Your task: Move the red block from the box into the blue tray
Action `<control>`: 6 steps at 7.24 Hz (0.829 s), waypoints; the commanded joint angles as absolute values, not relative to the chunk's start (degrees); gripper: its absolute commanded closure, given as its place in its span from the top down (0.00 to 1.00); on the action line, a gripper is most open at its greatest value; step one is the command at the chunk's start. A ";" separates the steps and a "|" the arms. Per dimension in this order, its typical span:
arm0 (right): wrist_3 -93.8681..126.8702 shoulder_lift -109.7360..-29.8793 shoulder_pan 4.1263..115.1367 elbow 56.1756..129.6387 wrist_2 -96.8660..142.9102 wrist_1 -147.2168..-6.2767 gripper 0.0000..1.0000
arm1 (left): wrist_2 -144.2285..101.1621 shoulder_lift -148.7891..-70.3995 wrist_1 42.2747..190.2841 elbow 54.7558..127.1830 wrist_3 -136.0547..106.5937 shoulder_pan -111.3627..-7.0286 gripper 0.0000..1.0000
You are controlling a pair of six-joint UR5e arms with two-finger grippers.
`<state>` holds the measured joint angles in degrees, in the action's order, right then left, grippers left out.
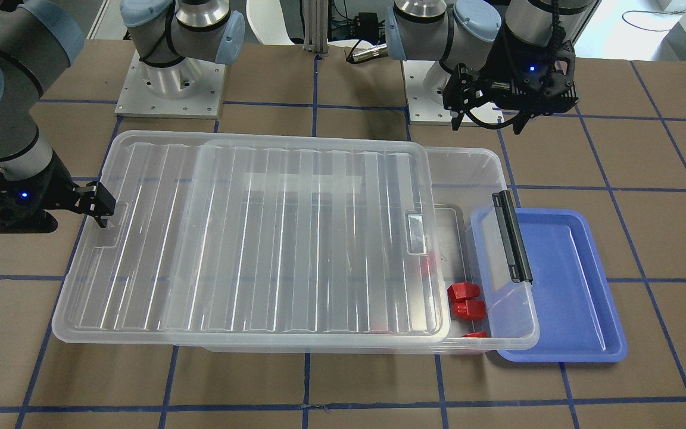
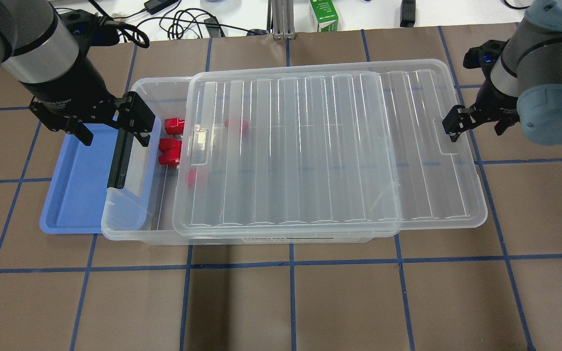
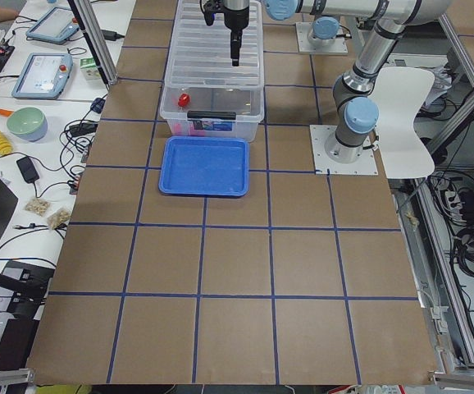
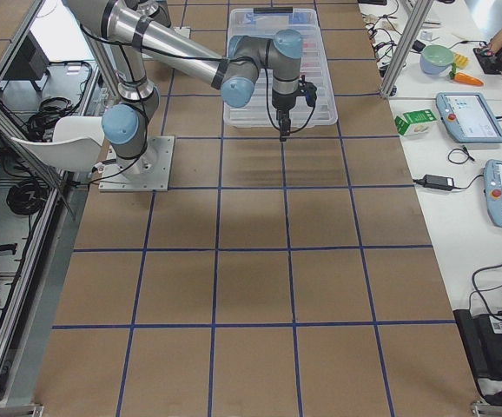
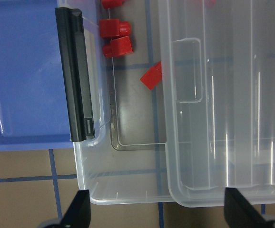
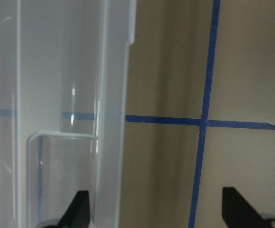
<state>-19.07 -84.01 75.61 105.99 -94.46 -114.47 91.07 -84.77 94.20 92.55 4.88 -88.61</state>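
The clear box [image 2: 130,230] lies across the table. Its ribbed lid [image 2: 310,146] is slid toward my right, leaving the left end uncovered. Three red blocks [image 2: 170,144] lie in that gap, also seen from the front [image 1: 467,308] and in the left wrist view [image 5: 117,46]; others show dimly under the lid. The blue tray [image 2: 73,195] sits at the box's left end, partly under it, beside the black latch [image 2: 117,158]. My left gripper [image 2: 112,130] hovers open and empty above that end. My right gripper [image 2: 476,127] is open, straddling the lid's right edge [image 6: 116,95].
The table is brown with blue tape lines. Cables and a green carton [image 2: 324,14] lie beyond its far edge. In the side views, benches hold tablets, bowls and cables. Both arm bases [image 1: 170,83] stand behind the box.
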 commanded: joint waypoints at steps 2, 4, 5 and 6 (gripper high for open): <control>-26.16 -84.11 70.68 105.91 -94.40 -114.52 0.97 | 90.88 -85.95 93.61 92.55 7.11 -88.59 1.00; -29.09 -84.11 68.47 105.91 -94.31 -114.52 0.97 | 90.35 -89.02 84.60 93.95 14.11 -88.42 1.00; -29.87 -84.02 68.21 105.91 -94.39 -114.52 0.97 | 90.70 -91.21 83.59 94.56 20.76 -88.42 1.00; -31.19 -84.11 67.16 105.91 -94.39 -114.52 0.97 | 91.05 -92.80 83.41 95.18 26.22 -88.42 1.00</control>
